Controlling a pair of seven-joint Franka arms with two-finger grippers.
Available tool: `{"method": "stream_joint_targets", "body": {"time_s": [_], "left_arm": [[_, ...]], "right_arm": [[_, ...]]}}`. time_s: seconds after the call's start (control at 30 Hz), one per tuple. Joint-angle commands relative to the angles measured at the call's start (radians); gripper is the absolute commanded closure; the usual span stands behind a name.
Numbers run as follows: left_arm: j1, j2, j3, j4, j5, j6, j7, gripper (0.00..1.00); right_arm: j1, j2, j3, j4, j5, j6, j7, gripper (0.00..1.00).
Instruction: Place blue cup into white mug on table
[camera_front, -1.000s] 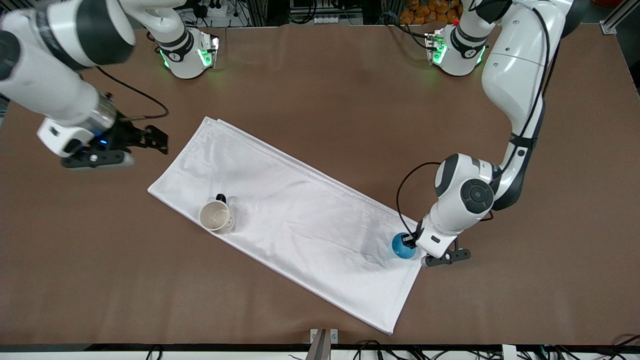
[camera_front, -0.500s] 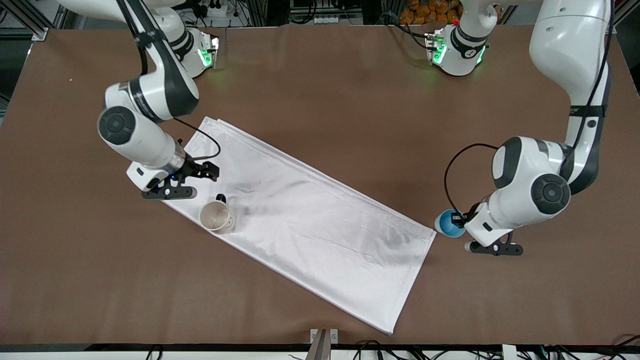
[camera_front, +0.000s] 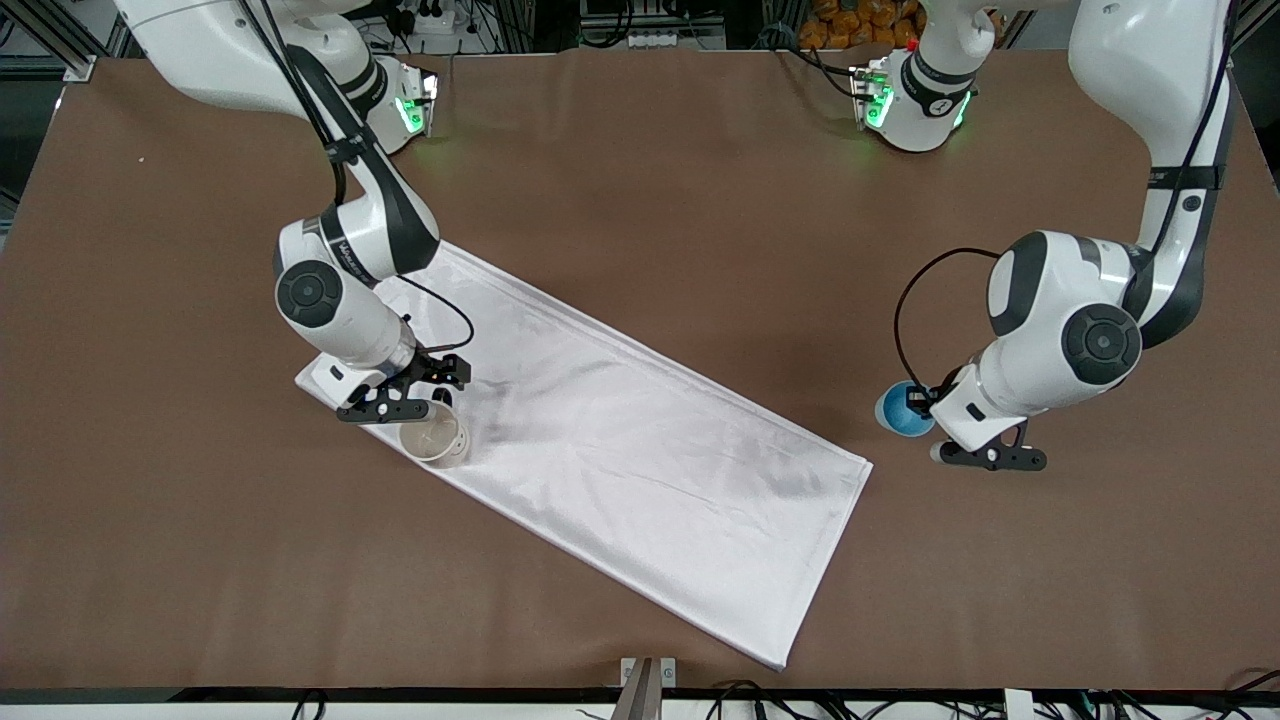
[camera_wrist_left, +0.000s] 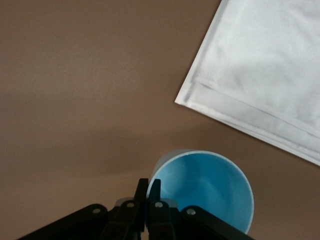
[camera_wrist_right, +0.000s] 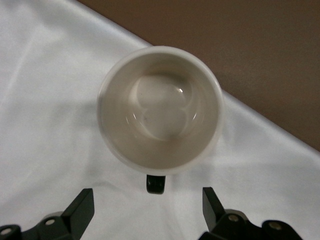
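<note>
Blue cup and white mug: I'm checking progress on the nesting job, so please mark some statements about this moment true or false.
1. The left gripper is shut on the blue cup's rim. True.
2. The blue cup is held over the white cloth. False: it is over bare table, past the cloth's corner toward the left arm's end.
3. The white mug stands upright on the cloth. True.
4. The right gripper is shut on the mug's handle. False: its jaws stand open on either side of the handle, not touching it.
5. The mug is empty. True.
</note>
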Motion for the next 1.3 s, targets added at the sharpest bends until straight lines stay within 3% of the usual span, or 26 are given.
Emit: {"method": "stream_joint_targets", "body": {"time_s": [0.0, 0.27, 0.6, 0.73, 0.97, 1.27], "left_arm": [[0.006, -0.082, -0.002, -0.118, 0.023, 0.063, 0.004, 1.0], [0.006, -0.112, -0.002, -0.181, 0.023, 0.132, 0.004, 1.0], [0.006, -0.139, -0.004, -0.2, 0.023, 0.132, -0.02, 1.0], [0.006, -0.153, -0.008, -0.209, 0.022, 0.132, -0.042, 1.0], [0.002, -0.159, -0.011, -0.21, 0.022, 0.131, -0.073, 1.0], [0.003, -0.165, -0.011, -0.21, 0.022, 0.125, -0.076, 1.0]], "right_arm": [[0.004, 0.024, -0.003, 0.0, -0.022, 0.041, 0.029, 0.18], [0.001, 0.048, -0.008, 0.0, -0.042, 0.069, 0.029, 0.36], [0.001, 0.059, -0.009, 0.007, -0.08, 0.077, 0.03, 0.88], [0.003, 0.047, -0.008, 0.012, -0.086, 0.074, 0.032, 1.0], [0.029, 0.025, 0.028, 0.078, -0.085, -0.001, 0.107, 1.0], [0.075, 0.047, 0.17, 0.221, -0.085, -0.1, 0.366, 1.0]]}}
